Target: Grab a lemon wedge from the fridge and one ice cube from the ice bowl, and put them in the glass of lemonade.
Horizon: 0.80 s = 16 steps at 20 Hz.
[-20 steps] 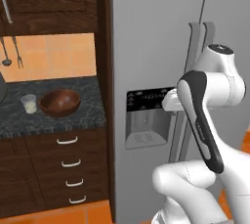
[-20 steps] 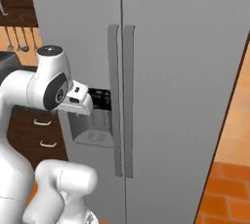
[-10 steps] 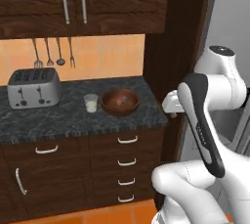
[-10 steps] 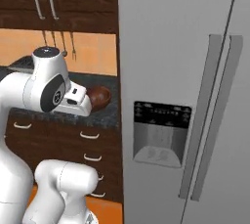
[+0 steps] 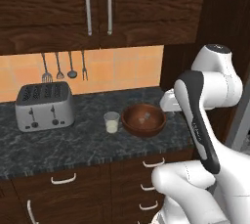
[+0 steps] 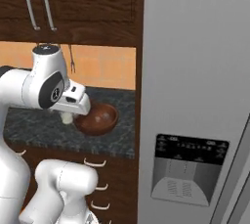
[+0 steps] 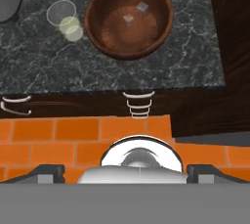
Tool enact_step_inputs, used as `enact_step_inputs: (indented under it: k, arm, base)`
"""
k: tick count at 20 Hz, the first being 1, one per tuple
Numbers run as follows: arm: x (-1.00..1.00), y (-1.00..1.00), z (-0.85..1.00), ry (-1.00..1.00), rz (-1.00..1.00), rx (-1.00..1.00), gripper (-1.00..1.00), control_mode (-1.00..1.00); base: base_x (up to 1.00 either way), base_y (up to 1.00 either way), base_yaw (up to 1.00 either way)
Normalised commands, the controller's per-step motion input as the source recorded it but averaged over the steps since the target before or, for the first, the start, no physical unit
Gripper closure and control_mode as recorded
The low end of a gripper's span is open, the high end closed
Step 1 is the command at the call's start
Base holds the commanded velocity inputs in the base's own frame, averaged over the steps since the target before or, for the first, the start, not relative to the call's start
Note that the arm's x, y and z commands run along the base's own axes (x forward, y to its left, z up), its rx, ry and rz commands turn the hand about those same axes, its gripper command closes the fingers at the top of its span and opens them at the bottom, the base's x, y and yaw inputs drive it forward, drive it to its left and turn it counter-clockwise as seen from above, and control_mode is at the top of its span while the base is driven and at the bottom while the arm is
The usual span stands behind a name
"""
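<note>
Your wide reddish-brown wooden ice bowl [image 7: 129, 18] sits on the dark speckled stone counter [image 5: 73, 145], with two small pale ice cubes [image 7: 135, 13] lying loose in its bottom, apart from each other, so either one should be pickable without bumping its mate. Just beside the bowl, on the toaster side, stands the small clear tumbler of lemonade [image 5: 112, 122], upright, with pale liquid low down (handy, short carry from bowl to glass). Beyond the glass from the bowl is the silver four-slot toaster [image 5: 44, 106]. On the bowl's other side, past the dark wood panel, is the tall light-grey fridge [image 6: 195, 96], doors closed as far as I can tell, so the lemon wedge is presumably shut away in there. Your two-finger gripper [image 7: 125, 171] hangs back from the bowl, out over the orange tiled floor [image 7: 58, 135], jaws spread wide and holding nothing.
</note>
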Motion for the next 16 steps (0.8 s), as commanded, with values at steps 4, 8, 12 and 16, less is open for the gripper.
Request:
enact_step_inputs:
  k: [4,8,12,16]
  arm:
    - [0.0,0.0,0.0,0.0,0.0,0.0,-1.0,1.0]
    - [0.0,0.0,0.0,0.0,0.0,0.0,-1.0,1.0]
    - [0.0,0.0,0.0,0.0,0.0,0.0,-1.0,1.0]
    - [0.02,0.02,-0.25,0.06,0.02,0.0,-1.0,-1.0]
  base:
    - [0.45,0.02,-0.09]
    - [0.52,0.29,-0.02]
    - [0.63,0.19,0.0]
    - [0.04,0.06,0.0]
